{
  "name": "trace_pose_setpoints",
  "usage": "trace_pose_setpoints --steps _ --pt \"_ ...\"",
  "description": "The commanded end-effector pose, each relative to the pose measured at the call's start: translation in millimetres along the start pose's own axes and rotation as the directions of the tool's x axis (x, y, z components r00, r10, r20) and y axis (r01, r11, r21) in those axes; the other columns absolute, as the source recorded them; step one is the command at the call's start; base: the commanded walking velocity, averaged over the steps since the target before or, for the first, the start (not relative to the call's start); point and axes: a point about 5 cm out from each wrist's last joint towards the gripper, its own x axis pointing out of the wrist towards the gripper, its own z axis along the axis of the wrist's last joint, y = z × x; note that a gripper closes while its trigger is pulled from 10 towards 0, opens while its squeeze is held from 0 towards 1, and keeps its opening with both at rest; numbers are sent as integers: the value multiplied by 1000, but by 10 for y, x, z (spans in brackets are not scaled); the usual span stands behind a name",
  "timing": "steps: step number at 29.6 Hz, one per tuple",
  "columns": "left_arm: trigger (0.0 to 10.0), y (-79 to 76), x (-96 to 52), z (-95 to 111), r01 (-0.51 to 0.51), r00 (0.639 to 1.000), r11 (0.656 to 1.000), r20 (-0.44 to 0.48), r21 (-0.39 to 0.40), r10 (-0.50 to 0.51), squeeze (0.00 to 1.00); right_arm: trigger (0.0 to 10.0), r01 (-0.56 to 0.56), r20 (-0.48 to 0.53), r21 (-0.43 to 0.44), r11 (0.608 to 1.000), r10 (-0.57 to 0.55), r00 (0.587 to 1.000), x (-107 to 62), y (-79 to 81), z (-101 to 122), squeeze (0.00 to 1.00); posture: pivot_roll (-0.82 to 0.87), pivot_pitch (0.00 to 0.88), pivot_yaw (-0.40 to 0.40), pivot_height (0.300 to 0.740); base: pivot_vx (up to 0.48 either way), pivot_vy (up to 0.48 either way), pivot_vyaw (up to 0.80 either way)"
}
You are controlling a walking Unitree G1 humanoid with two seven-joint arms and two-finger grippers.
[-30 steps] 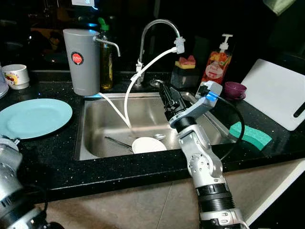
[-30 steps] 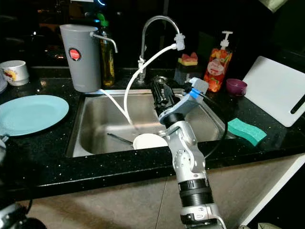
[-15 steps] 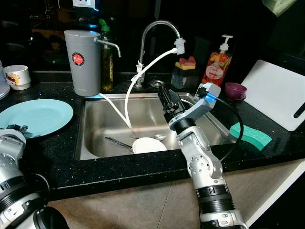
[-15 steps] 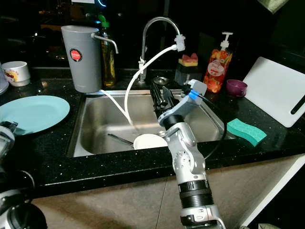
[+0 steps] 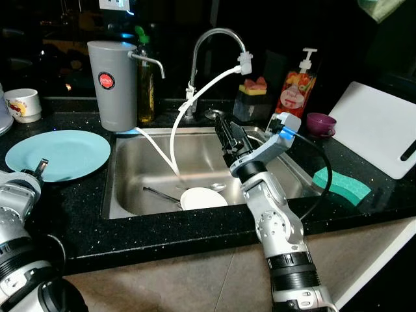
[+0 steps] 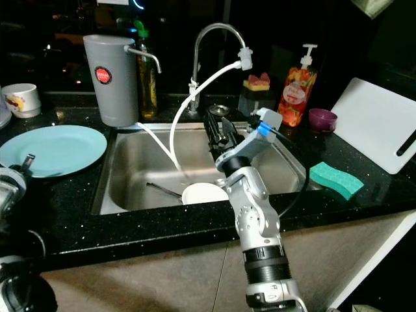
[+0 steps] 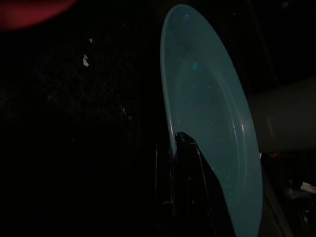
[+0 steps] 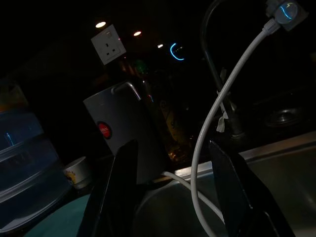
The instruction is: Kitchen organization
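In the left eye view the right arm rises from the lower edge, bends at the elbow over the front of the surface (image 5: 78,221), and reaches forward so the right gripper (image 5: 225,133) hangs above the sink (image 5: 123,195), its black fingers pointing up toward the tap (image 5: 214,39); they hold nothing. A white bowl (image 5: 203,197) lies at the sink's front with a utensil (image 5: 161,194) beside it, and a white hose (image 5: 195,97) loops from the tap down into the basin. The left arm sits at the lower left corner, and the left gripper (image 5: 40,167) touches the near rim of the blue plate (image 5: 62,153), which lies left of the sink. A grey jug (image 5: 112,84) stands behind, a mug (image 5: 21,104) far left, and a green sponge (image 5: 340,184), soap bottle (image 5: 294,84), purple cup (image 5: 320,122) and white board (image 5: 377,127) to the right. The right eye view shows the same layout, the left gripper meeting the plate's near edge. In the left wrist view one dark finger (image 7: 190,163) lies against the plate's rim; whether the gripper is clamped on it I cannot tell. In the right wrist view two fingers (image 8: 123,187) stand well apart, empty, framing the jug and hose.
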Motion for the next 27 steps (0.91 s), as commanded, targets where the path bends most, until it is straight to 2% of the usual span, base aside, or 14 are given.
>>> trace_pose_setpoints --steps 1,4,5,6,7,9,10,14,15,16,21,25,26,27 --pt "0 155 30 -205 -71 994 997 -81 40 74 0 10000 -4 12 -7 1000 4 1000 -12 7 30 0 213 72 -111 740 0 0 0" --pt "0 113 -33 -232 4 997 1000 -72 31 -1 0 10000 -7 7 -3 1000 7 1000 -15 10 18 0 221 73 -119 740 0 0 0" --pt "0 71 -82 -261 66 995 997 -74 26 -64 0 10000 -10 3 -2 1000 10 1000 -16 14 11 0 222 74 -121 740 0 0 0" --pt "2392 16 -138 -291 135 988 990 -78 37 -132 0 10000 -12 1 -1 1000 12 1000 -17 17 6 0 223 74 -123 740 0 0 0" --pt "2392 16 -138 -291 135 988 990 -78 37 -132 0 10000 -12 1 -1 1000 12 1000 -17 17 6 0 223 74 -123 740 0 0 0" --pt "10000 -93 -242 -346 240 969 968 -83 70 -234 0 10000 -12 -4 7 1000 12 1000 -23 15 -1 0 228 74 -130 740 0 0 0" --pt "10000 -93 -242 -346 240 969 968 -83 70 -234 0 10000 -12 -4 7 1000 12 1000 -23 15 -1 0 228 74 -130 740 0 0 0" --pt "10000 -284 -393 -428 374 926 918 -98 128 -364 0 10000 2 -11 52 999 -1 1000 -45 -4 -10 0 226 75 -132 740 0 0 0" --pt "10000 -284 -393 -428 374 926 918 -98 128 -364 0 10000 2 -11 52 999 -1 1000 -45 -4 -10 0 226 75 -132 740 0 0 0" --pt "10000 -355 -443 -457 422 906 897 -108 131 -410 0 10000 12 -8 73 997 -11 1000 -51 -21 -1 0 226 75 -132 740 0 0 0" --pt "10000 -500 -534 -537 503 862 856 -136 122 -488 0 10000 38 5 123 992 -39 999 -69 -74 57 0 201 81 -138 740 0 0 0" --pt "10000 -524 -550 -559 516 854 847 -147 126 -499 0 10000 45 6 127 991 -46 999 -81 -92 70 0 196 81 -139 740 0 0 0" --pt "10000 -544 -562 -612 522 851 830 -176 196 -494 0 10000 54 3 122 991 -55 998 -100 -116 74 0 190 82 -142 740 0 0 0" --pt "10000 -544 -562 -612 522 851 830 -176 196 -494 0 10000 54 3 122 991 -55 998 -100 -116 74 0 190 82 -142 740 0 0 0"
